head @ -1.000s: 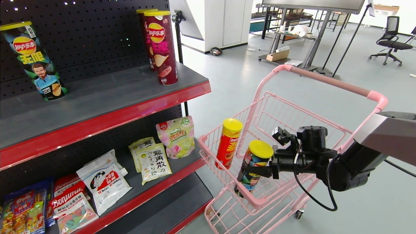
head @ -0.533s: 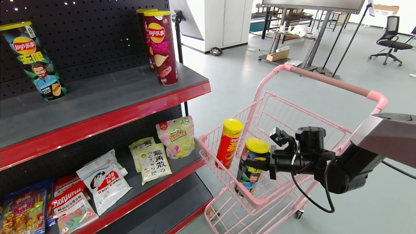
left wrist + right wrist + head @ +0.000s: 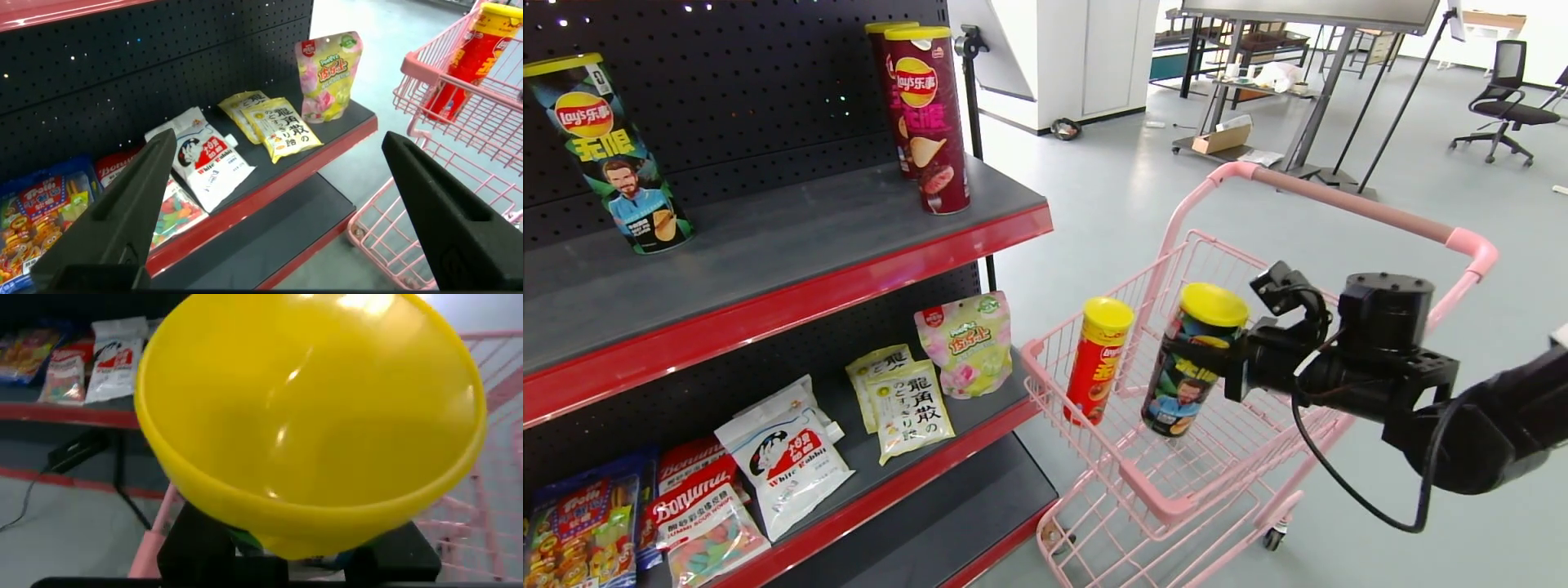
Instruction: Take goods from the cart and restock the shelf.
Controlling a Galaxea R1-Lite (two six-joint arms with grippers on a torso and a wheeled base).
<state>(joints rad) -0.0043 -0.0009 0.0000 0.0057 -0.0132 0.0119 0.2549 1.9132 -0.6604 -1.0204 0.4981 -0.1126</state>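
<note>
My right gripper (image 3: 1205, 357) is shut on a green chips can (image 3: 1191, 371) with a yellow lid (image 3: 310, 416), holding it tilted above the basket of the pink cart (image 3: 1160, 502). A red chips can (image 3: 1098, 360) stands upright in the cart's near-left corner. On the upper shelf (image 3: 768, 237) stand a matching green can (image 3: 609, 155) at the left and two maroon cans (image 3: 927, 118) at the right. My left gripper (image 3: 278, 204) is open, its fingers (image 3: 122, 212) spread wide before the lower shelf (image 3: 270, 188) of snack bags.
The lower shelf holds several snack bags (image 3: 784, 457), among them a green pouch (image 3: 968, 343). The cart's handle (image 3: 1339, 204) rises behind my right arm. The upper shelf has bare room between its cans. Grey floor with stands and an office chair (image 3: 1507, 102) lies beyond.
My right gripper has lifted the green can up out of the cart basket and drawn it slightly right. The red can and shelf goods stay put.
</note>
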